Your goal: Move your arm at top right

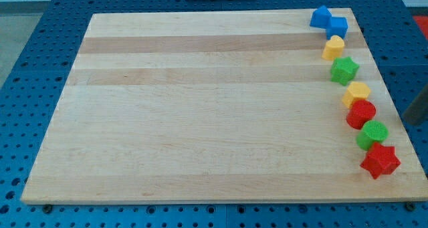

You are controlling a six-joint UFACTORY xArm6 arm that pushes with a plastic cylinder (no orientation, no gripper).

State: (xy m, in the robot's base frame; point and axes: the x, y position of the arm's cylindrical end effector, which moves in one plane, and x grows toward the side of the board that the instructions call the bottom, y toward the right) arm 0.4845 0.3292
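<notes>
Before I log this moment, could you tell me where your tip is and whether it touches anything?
My tip: no gripper; at the view's right edge, off the board, right of the red block, touching nothing.

You see only a blurred dark rod [416, 107] cut off by the view's right edge, just right of the red cylinder [361, 114]; my tip's very end cannot be made out.

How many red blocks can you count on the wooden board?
2. One rounded red block sits on the right edge below a yellow block; a red star lies at the bottom of the line, under a green block. None looks hidden.
</notes>
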